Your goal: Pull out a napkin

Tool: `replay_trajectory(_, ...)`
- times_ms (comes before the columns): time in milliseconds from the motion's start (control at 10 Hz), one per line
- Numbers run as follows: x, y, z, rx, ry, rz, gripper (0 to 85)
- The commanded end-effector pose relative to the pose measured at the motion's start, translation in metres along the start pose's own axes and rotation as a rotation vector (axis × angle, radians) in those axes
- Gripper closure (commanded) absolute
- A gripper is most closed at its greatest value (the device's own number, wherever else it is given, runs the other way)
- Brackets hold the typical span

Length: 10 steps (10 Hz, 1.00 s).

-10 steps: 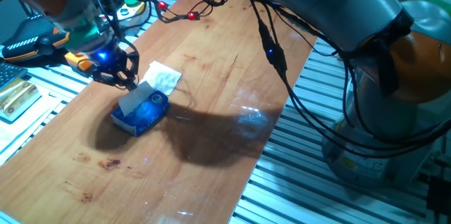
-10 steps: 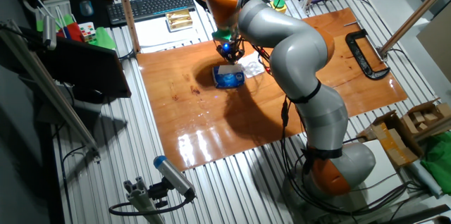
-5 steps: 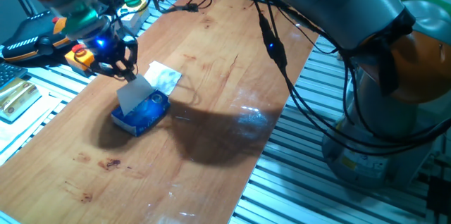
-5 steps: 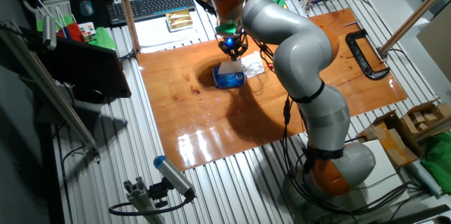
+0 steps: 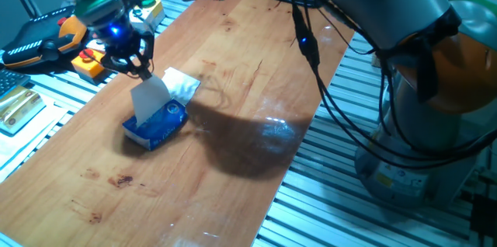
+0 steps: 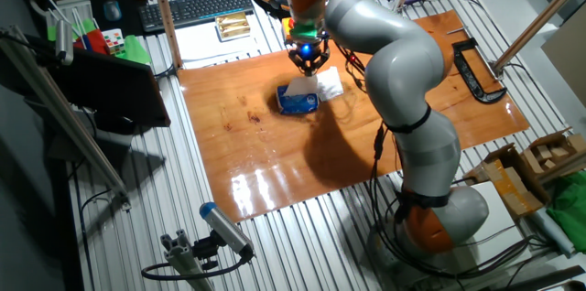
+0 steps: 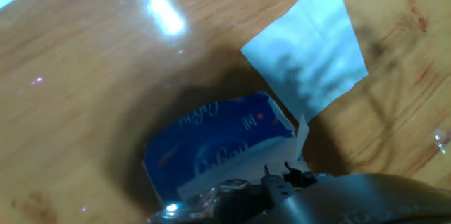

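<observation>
A blue tissue pack [image 5: 158, 123] lies on the wooden table [image 5: 233, 84]. My gripper [image 5: 132, 64] hangs just above it, shut on the top edge of the napkin [image 5: 147, 98], a thin white sheet that stands up out of the pack with its lower end still in the slot. The other fixed view shows the same gripper [image 6: 309, 60], napkin [image 6: 305, 80] and pack [image 6: 298, 102]. In the hand view the pack [image 7: 211, 146] lies below the gripper [image 7: 278, 178], and the napkin [image 7: 236, 171] shows edge-on as a white strip. A flat-folded white tissue square [image 5: 182, 84] lies beside the pack.
An orange and yellow tool [image 5: 81, 59] and gold blocks [image 5: 19, 107] sit off the table's left edge. Cables [image 5: 299, 41] hang from the arm over the table. A keyboard [image 6: 197, 7] lies beyond the far edge and a black clamp [image 6: 472, 67] at the right.
My gripper has risen and moved slightly away from the pack, drawing the napkin further up out of it. The pack has stayed in place.
</observation>
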State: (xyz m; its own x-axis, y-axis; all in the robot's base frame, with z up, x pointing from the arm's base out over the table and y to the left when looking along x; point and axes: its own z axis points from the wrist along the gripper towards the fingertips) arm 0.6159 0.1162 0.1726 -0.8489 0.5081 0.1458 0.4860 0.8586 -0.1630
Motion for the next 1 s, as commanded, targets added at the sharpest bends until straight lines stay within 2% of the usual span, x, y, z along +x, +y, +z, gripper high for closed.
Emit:
replay_trajectory(0,0.003,-0.003,-0.005,-0.006,0.004,-0.014,84.3)
replay_trajectory(300,0.012,-0.010,-0.020,-0.012,0.017,-0.043,84.3)
replay_trajectory(600,0.018,-0.018,-0.027,-0.033,0.026,-0.086,84.3)
replay_trajectory(900,0.024,-0.024,-0.032,-0.048,0.017,-0.141,84.3)
